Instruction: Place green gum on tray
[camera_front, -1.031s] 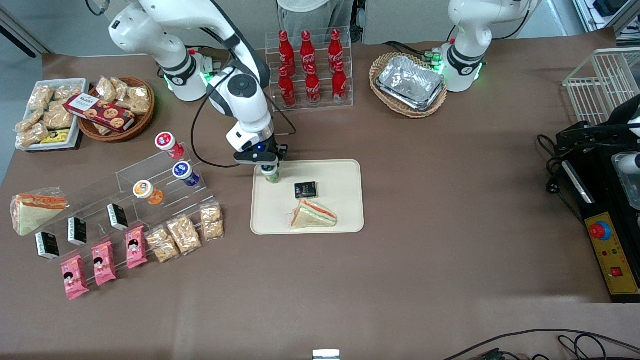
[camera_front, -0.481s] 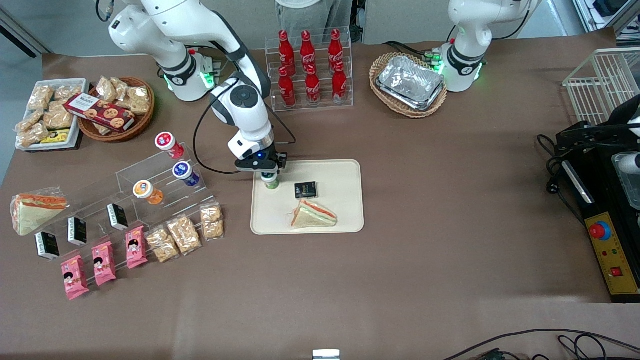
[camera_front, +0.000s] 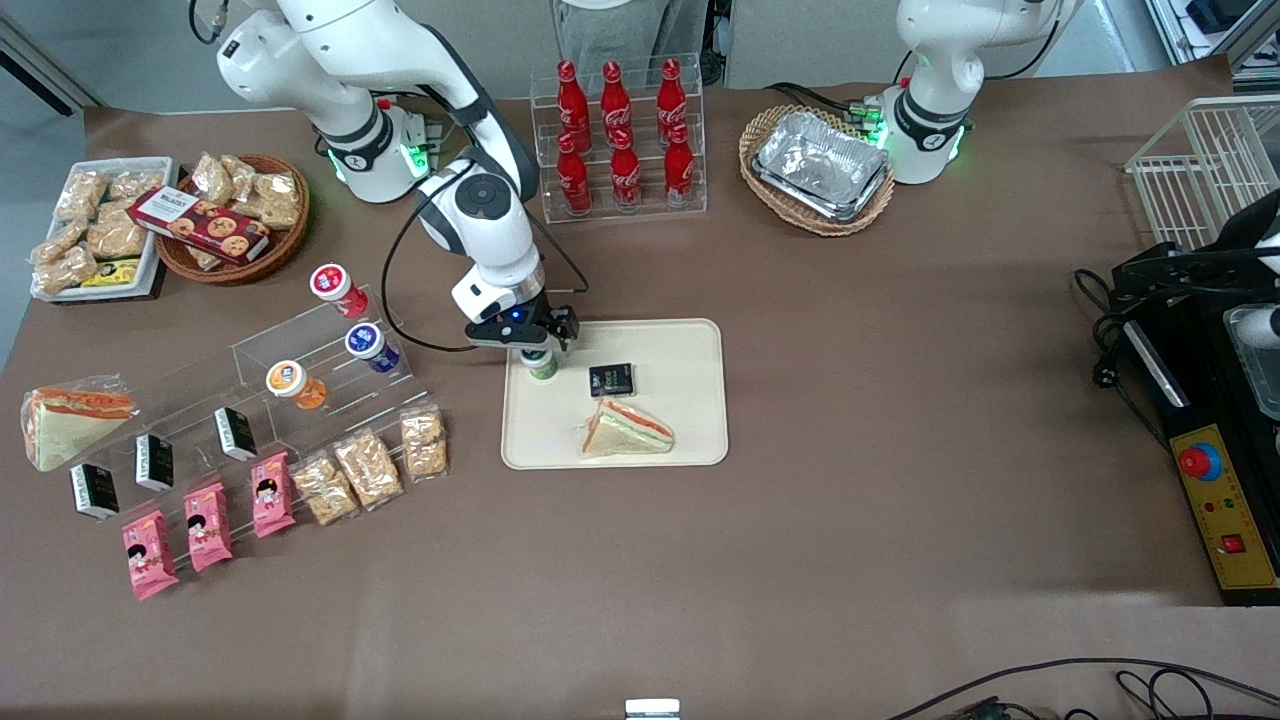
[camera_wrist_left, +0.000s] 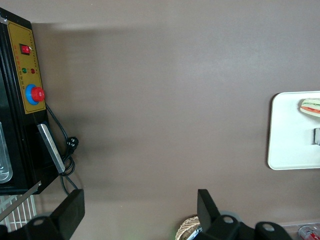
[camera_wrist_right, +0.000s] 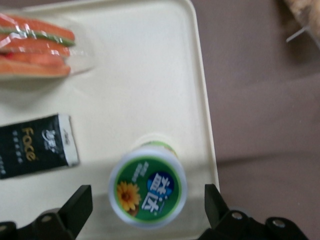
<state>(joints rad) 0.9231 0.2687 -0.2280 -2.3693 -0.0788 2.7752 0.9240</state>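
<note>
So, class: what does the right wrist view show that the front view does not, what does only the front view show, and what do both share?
Only the right wrist view shows the flower label on the green gum lid, and the gripper fingers open, clear of it. Only the front view shows the cola bottles, the foil trays and the snack rack. Both show the gum standing upright on the tray, near its edge, with the black packet and the sandwich on the same tray.
</note>
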